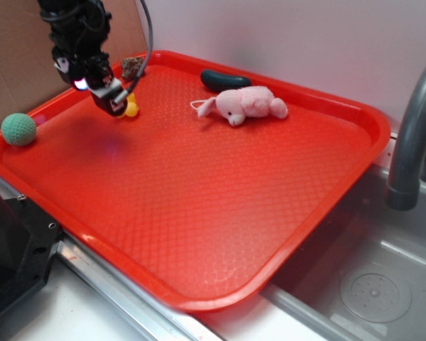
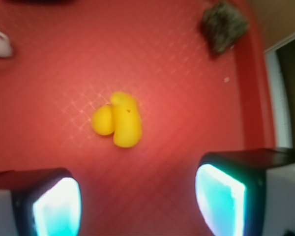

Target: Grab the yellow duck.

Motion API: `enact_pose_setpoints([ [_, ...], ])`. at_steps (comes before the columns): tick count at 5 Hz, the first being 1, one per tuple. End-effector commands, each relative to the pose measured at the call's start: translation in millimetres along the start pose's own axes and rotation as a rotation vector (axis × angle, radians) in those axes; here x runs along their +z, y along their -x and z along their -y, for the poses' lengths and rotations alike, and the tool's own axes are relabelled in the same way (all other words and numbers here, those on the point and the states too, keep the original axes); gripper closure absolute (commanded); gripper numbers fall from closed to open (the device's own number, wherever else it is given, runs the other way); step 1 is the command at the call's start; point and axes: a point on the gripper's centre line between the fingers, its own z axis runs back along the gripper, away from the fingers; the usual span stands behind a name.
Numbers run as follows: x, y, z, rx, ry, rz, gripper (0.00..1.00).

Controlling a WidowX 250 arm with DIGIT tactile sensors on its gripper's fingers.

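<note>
Gripper [image 1: 118,101] is over the far-left part of the red tray [image 1: 199,213], jaws spread apart, nothing between them. Yellow duck [image 1: 131,108] sits on the tray surface just beside the fingertips in the exterior view, partly hidden by the gripper body; whether they touch can't be told from that angle. Wrist view clears it up: duck [image 2: 119,119] lies on the tray ahead of the two fingers [image 2: 56,204], roughly centred on the gap between them but slightly toward the left finger, and clearly apart from both, bare red tray shows between duck and pads. Duck is lying with its long body running roughly along the approach line, the smaller rounded lobe on its left side in that view; a tiny reddish dot shows on the body. The pads glow cyan in the wrist view, image is a bit blurred. Other items: brown lumpy object [image 1: 132,67] by the tray's far rim, just behind the gripper, also seen top right in the wrist view [image 2: 224,25], well apart from the duck. Pink plush animal [image 1: 245,104] lies mid-tray near the far edge, with a dark green oblong object [image 1: 224,79] just behind it. Green ball [image 1: 18,129] rests at the tray's left rim. Grey faucet [image 1: 412,135] and sink basin [image 1: 376,284] are on the right of the tray.
</note>
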Motion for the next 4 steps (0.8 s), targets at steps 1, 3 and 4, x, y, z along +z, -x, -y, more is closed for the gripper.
enact_pose_setpoints([
  [1,-32.1,-16.7,1.4,-0.015,0.008,0.000,0.00],
  [3,-41.7,-22.7,9.1,-0.024,0.039,0.003,0.00],
  [4,-44.6,-23.9,9.5,-0.014,0.030,0.007,0.82],
])
